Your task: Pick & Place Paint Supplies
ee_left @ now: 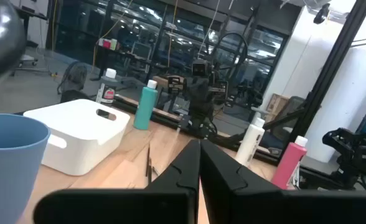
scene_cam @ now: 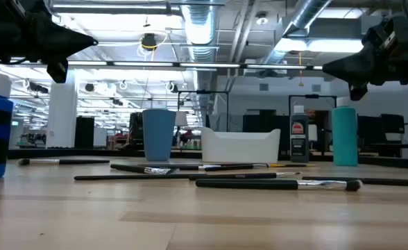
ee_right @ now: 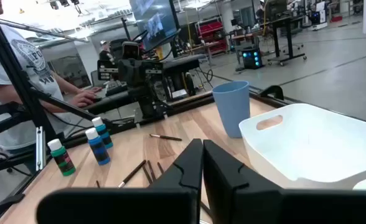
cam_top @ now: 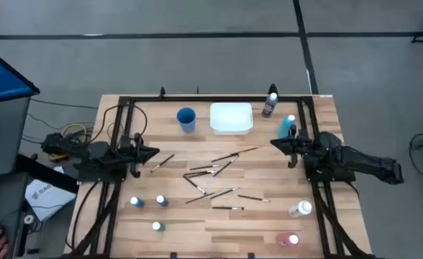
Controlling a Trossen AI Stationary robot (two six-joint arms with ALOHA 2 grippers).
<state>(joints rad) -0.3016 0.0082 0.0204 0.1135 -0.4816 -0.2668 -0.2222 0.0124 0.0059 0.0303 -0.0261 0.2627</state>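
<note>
Wooden table (cam_top: 269, 223), nothing placed yet. Left gripper (cam_top: 154, 152) hovers at the left edge, fingers clenched, empty. Two blue-labelled bottles (cam_top: 160, 202) and a green one stand near the front left. Paintbrushes (cam_top: 213, 171) lie scattered mid-table, some crossing; a closing pinch could roll one or lift two. Blue cup (cam_top: 186, 119) and white tray (cam_top: 231, 118) sit at the back. Teal bottle (cam_top: 288, 126) stands just beside the right gripper (cam_top: 274, 142), clenched, empty; a swing could topple it.
</note>
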